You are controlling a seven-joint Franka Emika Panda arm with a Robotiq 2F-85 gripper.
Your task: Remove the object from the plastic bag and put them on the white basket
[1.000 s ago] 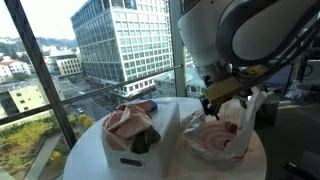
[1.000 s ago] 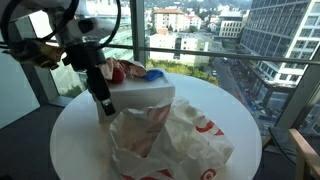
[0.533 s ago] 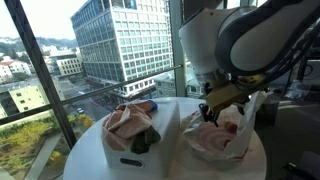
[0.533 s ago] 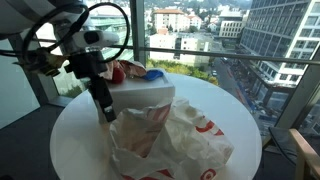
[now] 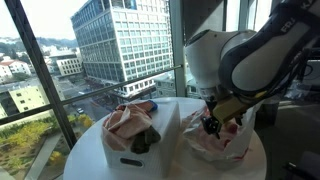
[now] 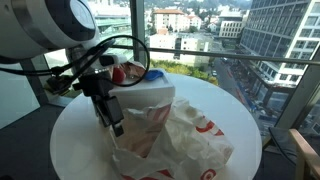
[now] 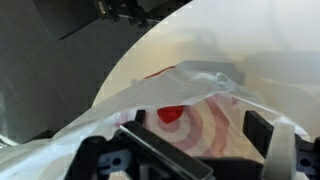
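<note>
The white plastic bag with red ring prints [image 5: 228,143] lies crumpled on the round white table in both exterior views [image 6: 178,135]. The white basket [image 5: 122,157] stands beside it [image 6: 148,97], holding pinkish-red bagged items [image 5: 126,122] and a dark object [image 5: 142,142]. My gripper [image 5: 210,126] hangs low over the bag's open edge, at the basket side of the bag [image 6: 115,124]. In the wrist view my gripper [image 7: 196,130] is open, its fingers straddling the bag [image 7: 205,110]. A red patch [image 7: 172,115] shows through the plastic. What the bag holds is hidden.
The table [image 6: 75,150] is small and round, with its edge close on all sides. Large windows stand just behind it. A blue item [image 6: 154,73] lies on top of the basket, at its far side.
The arm has lowered and moved towards the bag. The gripper now sits right at the bag's edge. The bag's rim has been pushed down; the basket has not moved.
</note>
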